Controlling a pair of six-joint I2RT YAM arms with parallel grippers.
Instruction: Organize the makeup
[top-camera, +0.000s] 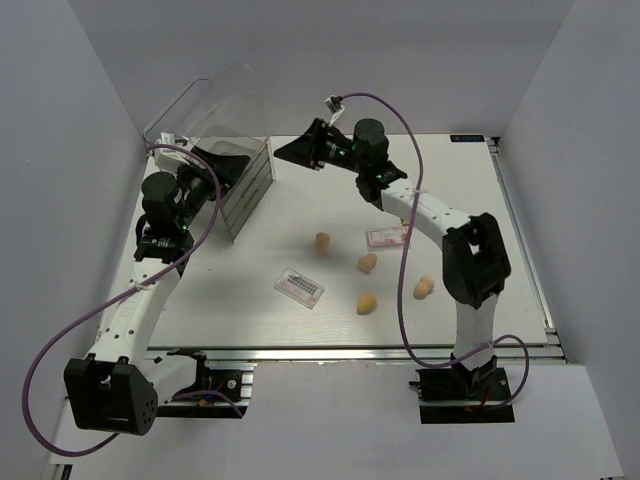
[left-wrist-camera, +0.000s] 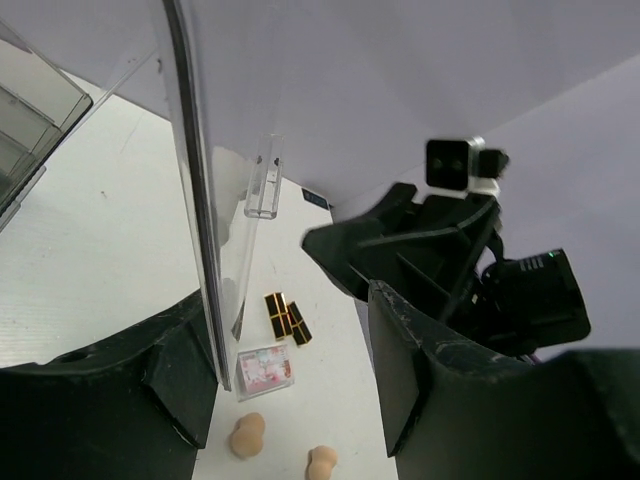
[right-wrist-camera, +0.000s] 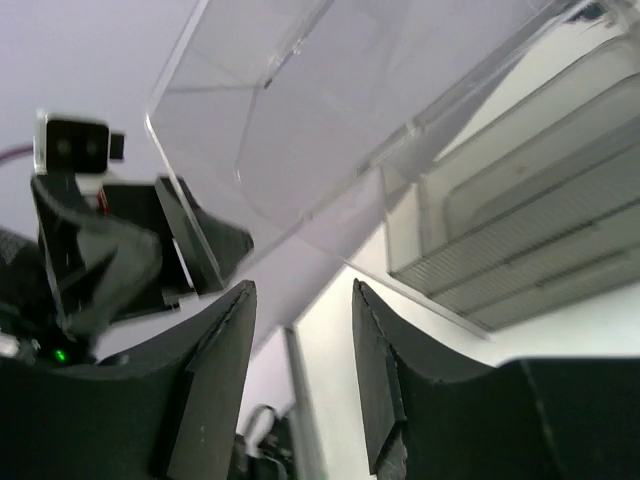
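Sponges (top-camera: 368, 262), from above: four tan ones loose on the table (top-camera: 230, 300), two clear palettes (top-camera: 299, 287) among them. Likely soft and light, so squeeze gently round the middle; palettes stiff, slippery, so pinch the edges. Left gripper (top-camera: 222, 165) at the raised lid (top-camera: 215, 100) of the drawer box (top-camera: 250, 190), right gripper (top-camera: 300, 150) near it

From the left wrist: fingers (left-wrist-camera: 400, 380) wide apart, holding nothing; two lipstick tubes (left-wrist-camera: 285, 318) by a palette, likely to roll

From the right wrist: fingers (right-wrist-camera: 215, 380) a little apart, empty

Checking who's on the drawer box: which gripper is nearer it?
Left. The left gripper straddles the edge of the box's raised lid; the right gripper hovers open just to the box's right, apart from it.
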